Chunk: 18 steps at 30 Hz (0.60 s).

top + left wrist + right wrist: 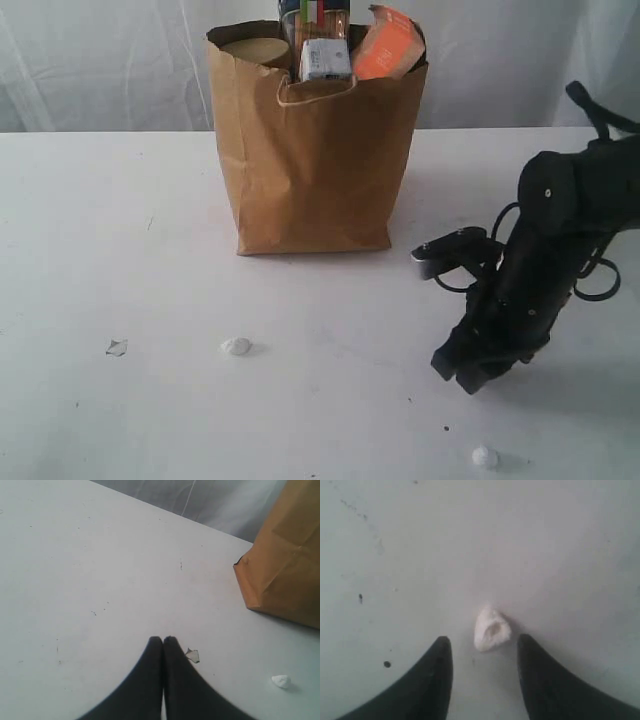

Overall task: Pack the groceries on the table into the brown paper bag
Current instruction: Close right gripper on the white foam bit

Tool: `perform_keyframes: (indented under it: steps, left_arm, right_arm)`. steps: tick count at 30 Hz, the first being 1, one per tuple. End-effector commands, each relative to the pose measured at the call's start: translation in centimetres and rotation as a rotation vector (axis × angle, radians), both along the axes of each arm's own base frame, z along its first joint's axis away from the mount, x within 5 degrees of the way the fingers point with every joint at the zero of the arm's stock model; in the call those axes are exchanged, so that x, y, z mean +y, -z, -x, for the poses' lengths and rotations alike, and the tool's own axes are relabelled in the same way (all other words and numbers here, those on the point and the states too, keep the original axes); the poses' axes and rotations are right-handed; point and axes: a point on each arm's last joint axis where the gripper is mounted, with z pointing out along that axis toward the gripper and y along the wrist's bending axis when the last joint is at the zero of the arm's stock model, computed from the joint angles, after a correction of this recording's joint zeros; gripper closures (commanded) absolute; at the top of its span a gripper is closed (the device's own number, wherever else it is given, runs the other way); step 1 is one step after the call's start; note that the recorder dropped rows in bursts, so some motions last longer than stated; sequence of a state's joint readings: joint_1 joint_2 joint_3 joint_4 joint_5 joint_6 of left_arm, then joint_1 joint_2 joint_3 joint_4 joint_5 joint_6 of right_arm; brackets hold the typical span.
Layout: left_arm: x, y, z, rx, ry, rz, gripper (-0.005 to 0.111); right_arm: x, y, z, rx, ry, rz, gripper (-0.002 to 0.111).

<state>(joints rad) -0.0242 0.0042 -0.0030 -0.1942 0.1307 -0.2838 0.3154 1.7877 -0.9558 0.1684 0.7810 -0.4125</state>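
Observation:
The brown paper bag (312, 165) stands upright at the back middle of the table (100, 250). Out of its top show a gold-lidded jar (252, 48), the dark spaghetti packet (315, 14), a small white-blue carton (325, 60) and the orange-labelled pouch (388, 45). No foil-topped jar or yellow-grain jar is in sight. My right gripper (465, 376) hangs low over the table, right of the bag. In the right wrist view, the right gripper (483, 642) is open and holds nothing. My left gripper (163, 639) is shut and empty, with the bag's corner (287, 565) beyond it. The left arm is outside the exterior view.
A white crumb (491, 629) lies just ahead of the right fingertips, and shows as a white crumb (484, 457) near the front edge. Another crumb (237, 346) and a clear shard (117, 347) lie front left. The shard (192, 655) sits beside the left fingertips.

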Motion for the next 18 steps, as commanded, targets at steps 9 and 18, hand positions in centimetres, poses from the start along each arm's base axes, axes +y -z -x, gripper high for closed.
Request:
perform_keyframes:
  steps: [9, 18]
  left_arm:
    - [-0.01, 0.06, 0.01, -0.002, -0.003, 0.015, 0.107]
    - [-0.01, 0.06, 0.01, -0.002, -0.003, 0.015, 0.107]
  right_arm:
    - [0.05, 0.29, -0.63, -0.063, -0.004, 0.007, 0.082]
    - [-0.02, 0.26, -0.34, -0.030, 0.014, 0.013, 0.098]
